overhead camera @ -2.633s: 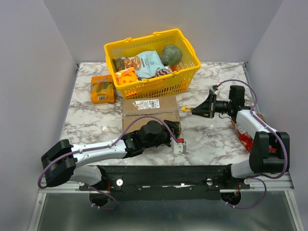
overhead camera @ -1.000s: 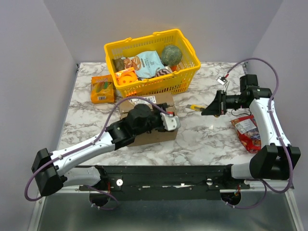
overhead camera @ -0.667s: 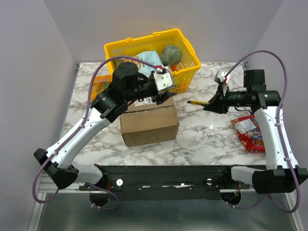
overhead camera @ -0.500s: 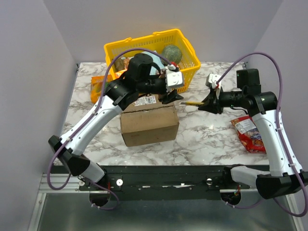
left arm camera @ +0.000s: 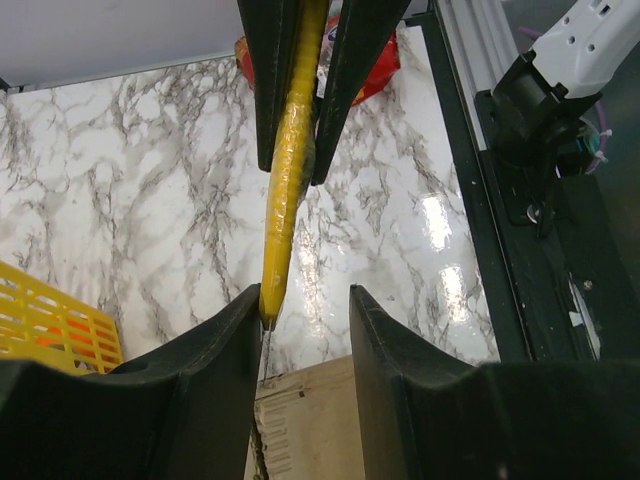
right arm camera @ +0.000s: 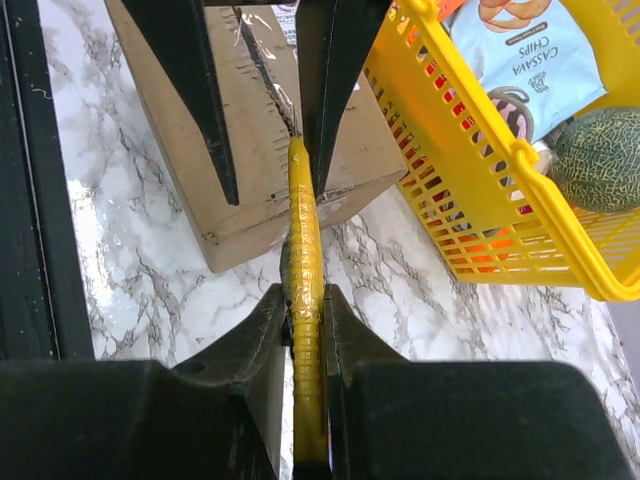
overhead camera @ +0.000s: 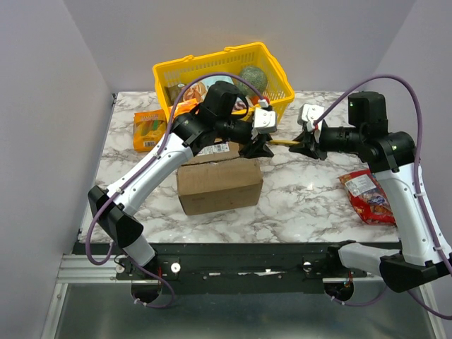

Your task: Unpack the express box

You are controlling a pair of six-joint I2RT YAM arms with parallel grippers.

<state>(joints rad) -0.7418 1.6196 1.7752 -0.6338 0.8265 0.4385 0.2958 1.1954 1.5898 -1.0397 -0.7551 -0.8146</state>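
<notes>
The express box [overhead camera: 219, 182], brown with a white label [overhead camera: 215, 150], stands shut on the marble table; it also shows in the right wrist view [right arm camera: 250, 140] and the left wrist view [left arm camera: 310, 420]. My right gripper [overhead camera: 305, 141] [right arm camera: 303, 300] is shut on a yellow utility knife [overhead camera: 284, 141] [right arm camera: 305, 260] that points left. My left gripper [overhead camera: 258, 148] [left arm camera: 305, 330] is open above the box's back right corner. The knife's tip [left arm camera: 270, 300] lies between its fingers, against one finger [left arm camera: 225, 340].
A yellow basket [overhead camera: 272, 106] of groceries stands behind the box, close to both grippers. An orange snack box [overhead camera: 150, 131] lies at the left. A red snack bag [overhead camera: 367, 196] lies at the right, under the right arm.
My left arm lifted off the box's front and swung up and back right to the knife. My right gripper lifted the knife, so that its tip entered the left gripper's open jaws.
</notes>
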